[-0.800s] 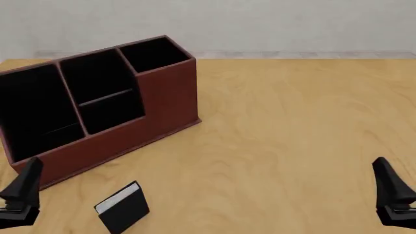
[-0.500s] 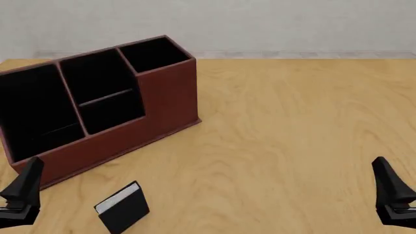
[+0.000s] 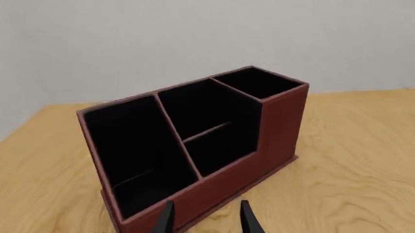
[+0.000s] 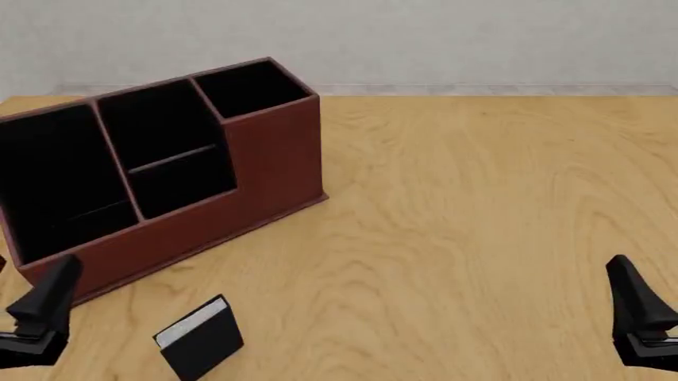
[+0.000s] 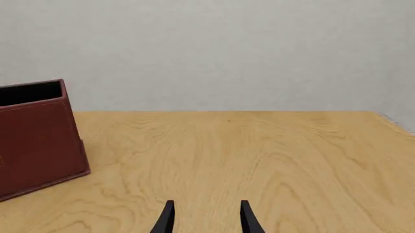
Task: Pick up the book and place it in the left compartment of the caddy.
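Book [image 4: 199, 337], thin black hardcover, lies near leather-look caddy [image 4: 270, 159].

light wood table [image 4: 477, 198] before a plain pale wall [image 4: 424, 40]

Simulated desk setting, office-like: bare wooden table [image 4: 477, 206], plain pale wall [image 5: 227, 48] behind, leather-look caddy [image 4: 270, 155] as desk organizer, small book [image 4: 199, 336]. Flat rendered surfaces show simulation.
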Motion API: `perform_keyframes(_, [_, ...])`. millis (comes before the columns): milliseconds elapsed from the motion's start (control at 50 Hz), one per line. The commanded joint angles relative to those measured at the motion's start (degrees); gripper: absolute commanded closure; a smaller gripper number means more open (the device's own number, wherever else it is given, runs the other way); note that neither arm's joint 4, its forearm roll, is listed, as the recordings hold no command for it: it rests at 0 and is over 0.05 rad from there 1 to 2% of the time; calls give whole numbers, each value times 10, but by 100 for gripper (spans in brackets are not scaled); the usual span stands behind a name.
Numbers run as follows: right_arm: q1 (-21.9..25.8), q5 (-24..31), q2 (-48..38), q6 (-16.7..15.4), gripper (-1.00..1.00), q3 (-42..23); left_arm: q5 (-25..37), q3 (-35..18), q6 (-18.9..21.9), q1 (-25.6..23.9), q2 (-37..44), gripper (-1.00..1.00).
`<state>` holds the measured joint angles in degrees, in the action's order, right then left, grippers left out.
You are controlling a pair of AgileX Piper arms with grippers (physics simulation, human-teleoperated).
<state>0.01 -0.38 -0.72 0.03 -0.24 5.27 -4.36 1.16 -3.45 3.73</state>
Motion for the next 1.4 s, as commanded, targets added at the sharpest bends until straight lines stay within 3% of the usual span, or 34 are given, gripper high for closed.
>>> perform_keyframes(20, [0, 1, 2, 0, -100, 0, 105, -71, 25, -64, 61, -100])
perform_keyframes(60, [0, 1, 2, 0, -100, 0, 139, -76, 75, -75, 55, -100])
perform_keyframes(140, [0, 1, 2, 0, -100, 0, 182, -101, 60, -99, 83, -100])
perform_keyframes(260, [0, 1, 2, 0, -100, 0, 222, -138, 74, -125, 128, -100])
perform_keyframes(300, [0, 1, 2, 0, -100, 0, 249, -149, 81, -156, 155, -100])
perform_keyframes(640, [0, 1, 2, 0, -100, 0, 323, -214, 108, -202, 250, -100])
perform_keyframes(720, [0, 1, 2, 0, -100, 0, 335, -219, 138, -188, 262, -100])
perform_keyframes(820, [0, 1, 2, 0, -100, 0, 356, -229, 129, -211, 286, -100])
perform_keyframes(900, [0, 1, 2, 0, -100, 0, 342, -223, 127, -213, 306, -100])
perform_keyframes(960, [0, 1, 2, 0, -100, 0, 338, -198, 151, -207, 312, -100])
perform_keyframes(1400, [0, 1, 2, 0, -100, 0, 319, -170, 147, -252, 362, -100])
